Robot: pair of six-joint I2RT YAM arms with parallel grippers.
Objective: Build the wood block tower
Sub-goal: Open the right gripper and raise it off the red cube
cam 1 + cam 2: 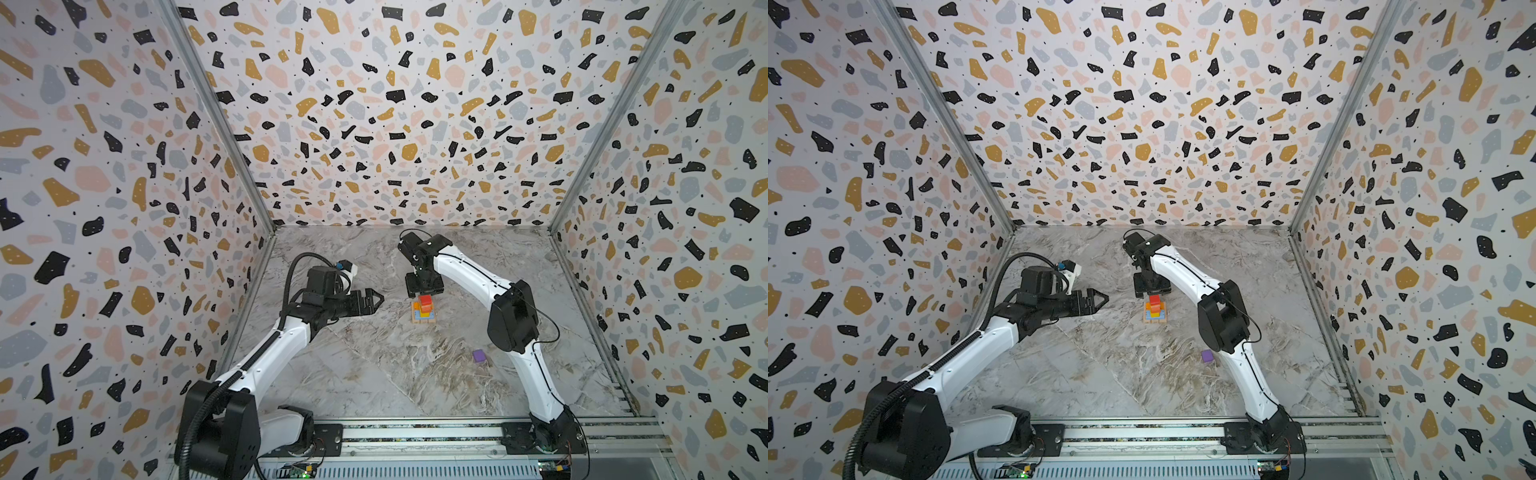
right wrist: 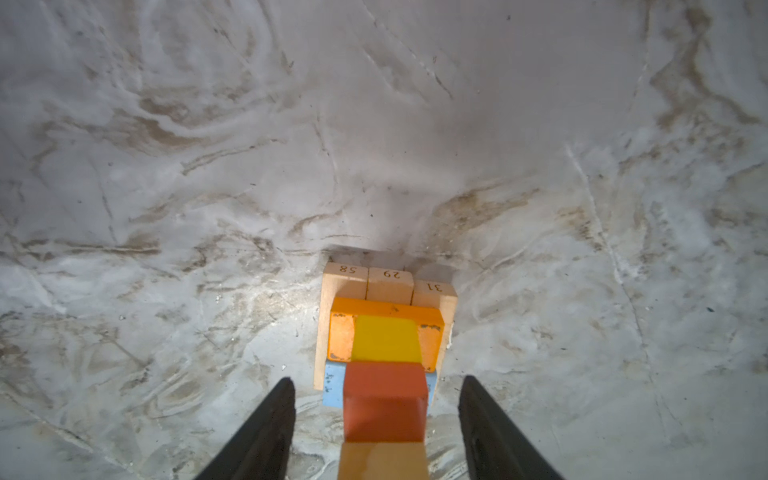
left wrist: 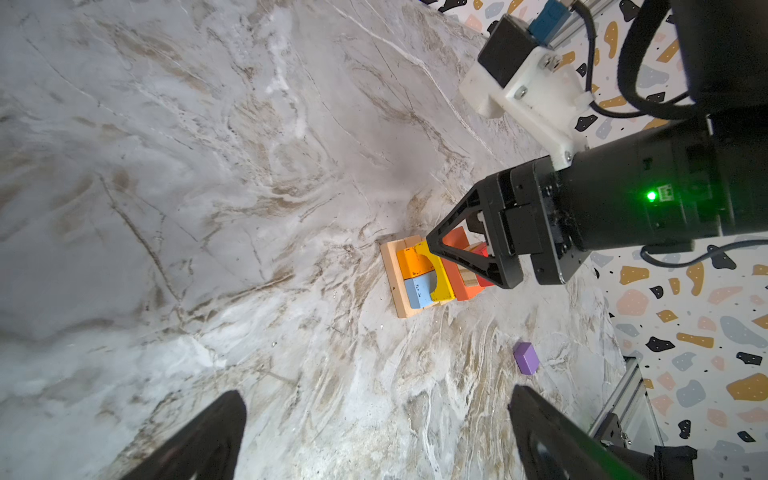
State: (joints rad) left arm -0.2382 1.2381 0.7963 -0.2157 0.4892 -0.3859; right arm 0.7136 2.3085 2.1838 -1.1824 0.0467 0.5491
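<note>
the stepped tower of wood blocks (image 1: 424, 312), a plain tan base under orange, blue and yellow layers, is seen at the middle of the grey marbled surface (image 1: 374, 374) in both top views, with a small red wooden cube (image 1: 424, 300) as its top piece. the right gripper (image 2: 377, 379) is poised straight above it, pointed down. its fingers (image 2: 274, 424) are parted on either side of the upper blocks with bare gaps between, so nothing is gripped. the left gripper (image 3: 376, 395) is hung to the left of the tower, apart from it, with its fingers spread wide and empty.

the one piece not yet stacked is a small purple wooden cube (image 1: 479, 356), lying alone on the surface. from the tower it lies toward the base rail (image 1: 415, 432) and to the right, well apart from the right fingers and near the white link of the right arm (image 1: 536, 374).

the coming move is judged to turn on this: the cube is on the right arm's side, so it is more readily reached by the right gripper, once that is lifted clear of the tower and drawn back toward its own base. no long axis is offered by a cube. its faces appear turned a little against the tower's edges, so the wrist may need turning to meet two flat sides.
</note>
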